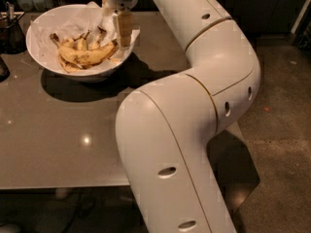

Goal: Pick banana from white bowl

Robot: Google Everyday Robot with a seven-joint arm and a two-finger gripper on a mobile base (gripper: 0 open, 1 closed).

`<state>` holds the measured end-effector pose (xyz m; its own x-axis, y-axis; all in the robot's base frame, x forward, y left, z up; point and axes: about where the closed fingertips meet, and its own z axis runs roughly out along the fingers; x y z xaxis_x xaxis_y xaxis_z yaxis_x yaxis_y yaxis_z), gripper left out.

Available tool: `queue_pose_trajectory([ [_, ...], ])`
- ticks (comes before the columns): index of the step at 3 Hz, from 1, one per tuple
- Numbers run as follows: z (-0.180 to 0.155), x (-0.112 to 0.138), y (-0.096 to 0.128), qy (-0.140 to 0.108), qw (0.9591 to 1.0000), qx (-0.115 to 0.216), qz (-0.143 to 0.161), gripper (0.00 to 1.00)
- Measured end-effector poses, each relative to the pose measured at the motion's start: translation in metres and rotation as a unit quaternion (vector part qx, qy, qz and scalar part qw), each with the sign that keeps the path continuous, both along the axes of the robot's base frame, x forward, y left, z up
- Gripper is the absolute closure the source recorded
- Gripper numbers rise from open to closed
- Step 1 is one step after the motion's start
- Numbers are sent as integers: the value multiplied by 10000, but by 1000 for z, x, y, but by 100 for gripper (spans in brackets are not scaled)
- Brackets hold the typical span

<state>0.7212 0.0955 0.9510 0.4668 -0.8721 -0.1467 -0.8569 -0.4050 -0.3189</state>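
Starting at the far left, a dark wire-mesh holder [9, 30] is sitting at the worktop's [58, 130] edge, well out of the action.

Next over, the white bowl [30, 38] is resting on the worktop, and crumpled white paper [77, 18] is lining it and spilling over the far rim. Down in that paper the banana [90, 57] is lying on its side, a long speckled curve running nearly across the bowl. The shorter bananas [80, 42] are crowding in just behind it and touching it.

Moving right, the claw [121, 35] is hanging over the bowl's right side, just inside the rim, at the banana's right-hand end. Whether it is set wide or narrow, I cannot tell from here. It is carrying nothing that I can see.

Further right, the big white arm [204, 81] is arching over the worktop's edge and filling the foreground.

Now the dangers. The claw is working very close to the rim, so a descent slightly off line could be knocking or tipping the bowl. The paper is bunching right beside it, so a closing grip could be catching paper along with the fruit. With the stubby ones packed so tight, it could be seizing the wrong banana. And ripe fruit squashes under a hard squeeze.
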Motion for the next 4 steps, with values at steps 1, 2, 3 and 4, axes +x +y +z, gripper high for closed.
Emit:
queue_pose_trajectory([
  [1, -6, 2, 12, 47, 10000, -46, 9, 24],
  [2, -12, 5, 21, 90, 9999, -84, -13, 22],
  [3, -19, 7, 28, 146, 9998, -123, -34, 34],
  [4, -26, 8, 34, 221, 9996, -157, -53, 36],
])
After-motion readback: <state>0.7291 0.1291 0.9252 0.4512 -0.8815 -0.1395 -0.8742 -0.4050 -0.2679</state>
